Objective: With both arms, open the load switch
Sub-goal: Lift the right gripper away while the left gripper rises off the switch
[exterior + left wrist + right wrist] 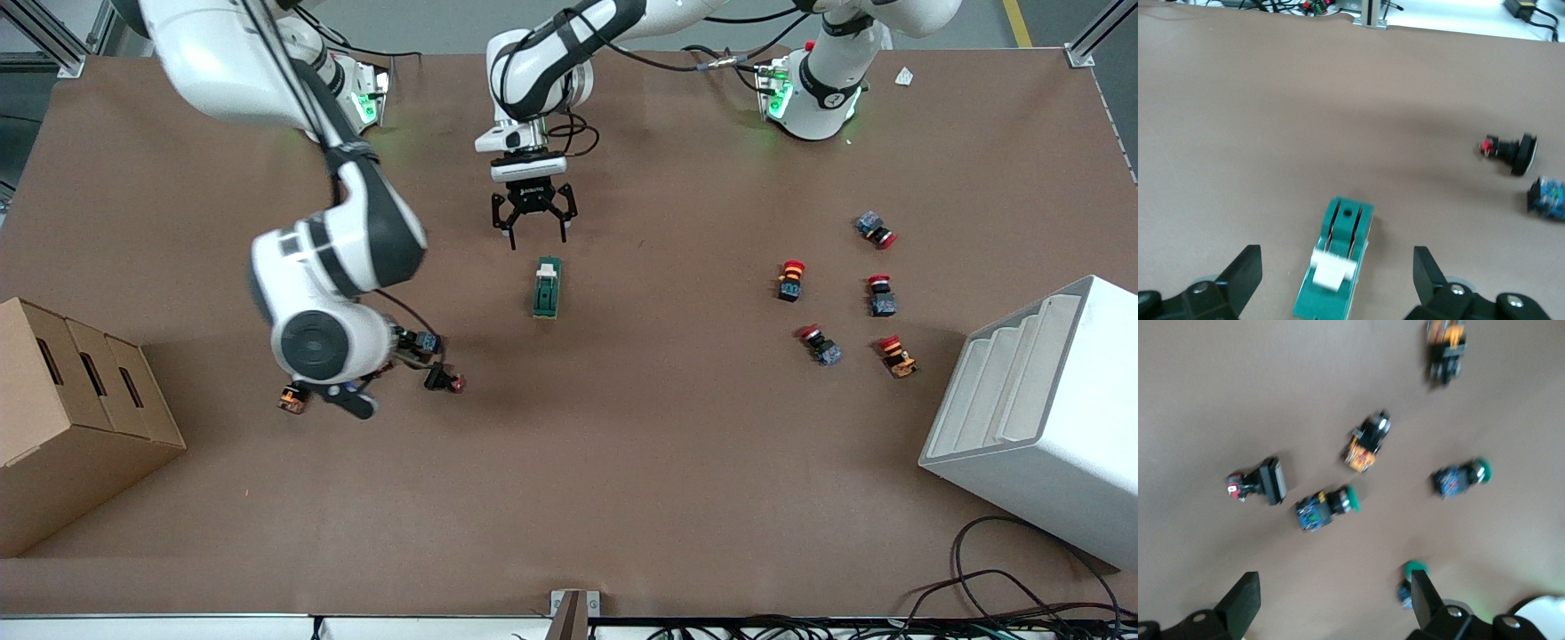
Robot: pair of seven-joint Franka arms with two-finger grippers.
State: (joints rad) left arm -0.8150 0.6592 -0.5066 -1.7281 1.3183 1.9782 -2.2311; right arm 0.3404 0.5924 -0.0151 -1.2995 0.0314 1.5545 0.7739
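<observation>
Load switch (547,287): lay flat at centre frame of the front view, white lever end toward the bases, untouched. Left gripper (534,222): hung just above it in frame, fingers apart. Right gripper (1331,603): fingers apart over push buttons (1327,507), centre-left. Advice: one gripper should pin the body while the other moved the lever.

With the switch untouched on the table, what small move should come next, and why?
Probably lower the open left end effector onto the switch: it hangs just short of the white lever end, fingers spread either side. The open right end effector is over the push buttons, away from the switch.
</observation>
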